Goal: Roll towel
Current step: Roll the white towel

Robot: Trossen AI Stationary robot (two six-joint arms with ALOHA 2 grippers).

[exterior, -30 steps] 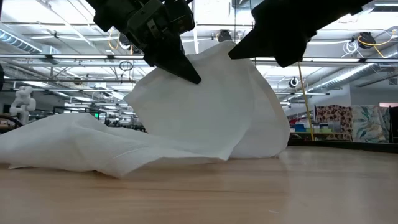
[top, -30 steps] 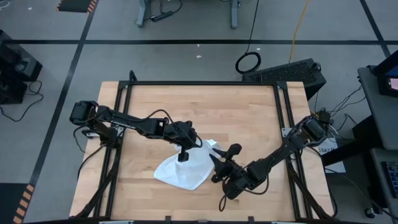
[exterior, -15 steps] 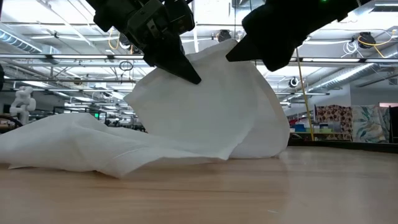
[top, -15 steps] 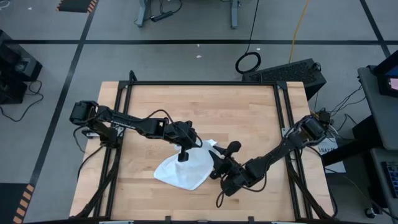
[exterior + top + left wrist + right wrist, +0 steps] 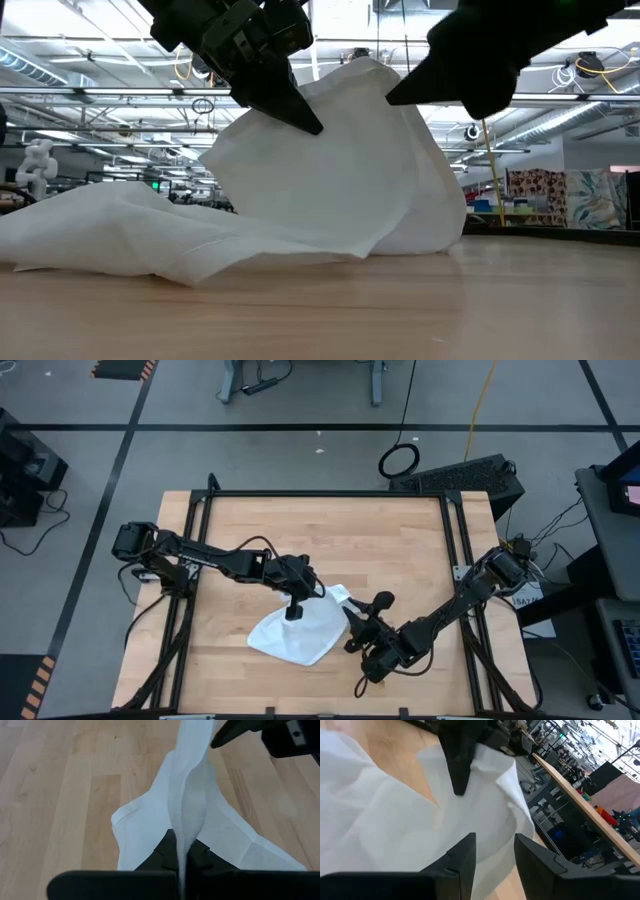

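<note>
The left gripper is clenched on a fold of the towel, and in the left wrist view the white cloth rises in a thin pinched ridge straight out from between its dark fingers. From that pinch the towel hangs down and spreads away on every side, a raised peak under the gripper and a low rumpled skirt lying flat on the wooden table beyond it.

Just beside that peak, on the side away from the left arm's base, the right gripper hovers with its two fingers parted and nothing between them. In its own wrist view the fingers stand apart over the white cloth, with the left gripper's dark tip pressed into the towel just ahead of them. From table height the right gripper sits level with the top of the lifted fold, close to its edge; whether it touches the cloth there I cannot tell.

Farther out, the towel's low end trails toward the table's front edge.
</note>
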